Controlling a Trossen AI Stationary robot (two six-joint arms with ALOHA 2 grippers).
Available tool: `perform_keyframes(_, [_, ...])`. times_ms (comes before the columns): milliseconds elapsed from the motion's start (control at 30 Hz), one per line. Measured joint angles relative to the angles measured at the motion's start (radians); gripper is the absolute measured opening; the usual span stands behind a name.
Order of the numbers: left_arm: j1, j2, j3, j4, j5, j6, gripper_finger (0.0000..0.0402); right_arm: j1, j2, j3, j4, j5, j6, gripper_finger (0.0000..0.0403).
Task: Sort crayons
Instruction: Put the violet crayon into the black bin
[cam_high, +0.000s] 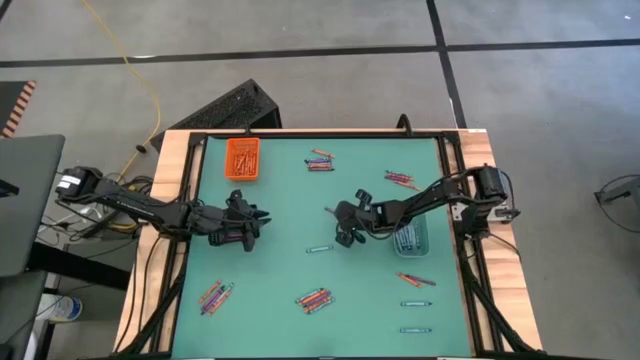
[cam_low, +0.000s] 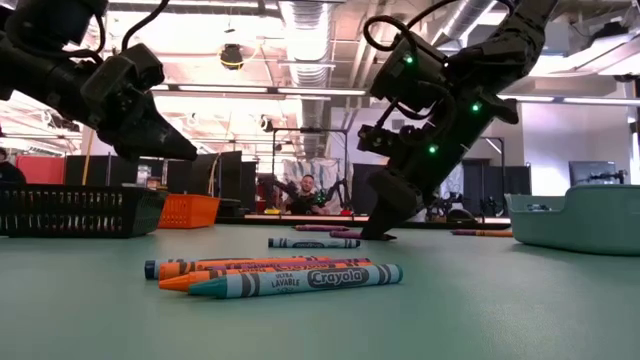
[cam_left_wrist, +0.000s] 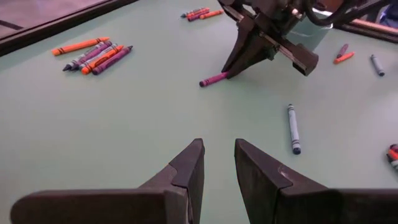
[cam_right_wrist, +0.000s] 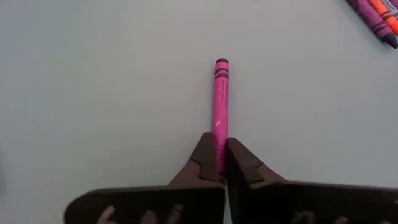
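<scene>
Two arms over the green mat (cam_high: 280, 290) right now. Right gripper (cam_right_wrist: 219, 167) is down at the mat's middle, fingers pinched on the tip of a pink crayon (cam_right_wrist: 221, 99) that lies flat on the mat. Left gripper (cam_left_wrist: 217, 163) hangs well above the mat a bit to the left, fingers slightly spread, holding nothing. Other crayons sit in loose clusters all around the mat, one bunch (cam_low: 275, 277) near the front edge. Orange tray (cam_high: 241, 158) sits at the back left corner, and a clear tray (cam_high: 412, 240) sits by the right arm.
</scene>
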Motion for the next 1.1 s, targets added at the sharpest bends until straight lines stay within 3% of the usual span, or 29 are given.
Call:
perform_keyframes(167, [-0.025, 0.012, 0.000, 0.061, 0.000, -0.011, 0.0078, 0.034, -0.069, -0.007, -0.007, -0.036, -0.034, 0.0003])
perform_keyframes(400, [-0.089, 0.125, 0.000, 0.266, 0.001, 0.046, 0.0078, 0.123, -0.169, -0.003, 0.181, -0.029, -0.143, 0.0003])
perform_keyframes(667, [-0.144, 0.387, 0.001, 0.660, 0.017, 0.127, 0.0078, 0.185, -0.184, -0.003, 0.492, -0.221, -0.285, 0.0002])
perform_keyframes(800, [-0.153, 0.548, 0.026, 0.901, 0.100, 0.204, 0.0078, 0.205, -0.184, -0.003, 0.617, -0.236, -0.322, 0.0002])
perform_keyframes(1000, [-0.154, 0.767, 0.138, 1.167, 0.356, 0.430, 0.0078, 0.230, -0.184, -0.002, 0.729, -0.284, -0.385, 0.0002])
perform_keyframes(1100, [-0.154, 0.819, 0.216, 1.190, 0.366, 0.520, 0.0078, 0.239, -0.183, -0.002, 0.729, -0.291, -0.392, 0.0002])
